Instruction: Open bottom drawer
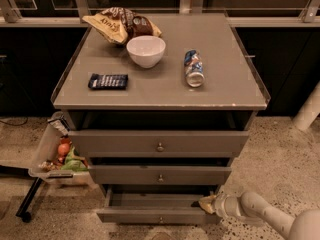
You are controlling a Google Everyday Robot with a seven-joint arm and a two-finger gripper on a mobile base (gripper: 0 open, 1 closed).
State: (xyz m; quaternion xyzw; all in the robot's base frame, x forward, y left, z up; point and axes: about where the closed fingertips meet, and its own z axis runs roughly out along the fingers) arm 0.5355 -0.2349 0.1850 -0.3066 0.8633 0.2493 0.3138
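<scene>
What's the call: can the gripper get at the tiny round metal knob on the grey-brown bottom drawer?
Probably yes. The gripper sits at the right end of the grey-brown bottom drawer; nothing stands before the tiny round metal knob on its front.

1. Dark lettering is printed on the yellow face of the snack bag (117, 26) at the back of the cabinet top (220, 49), but no word of it can be made out.
2. A blue-and-white printed label is carried by the can (193, 69) lying on its side; nothing on it can be read.
3. Rows of lettering are seen on the dark snack bar wrapper; no words can be read.
4. The gripper (207, 204) is placed at the right end of the bottom drawer (160, 216).
</scene>
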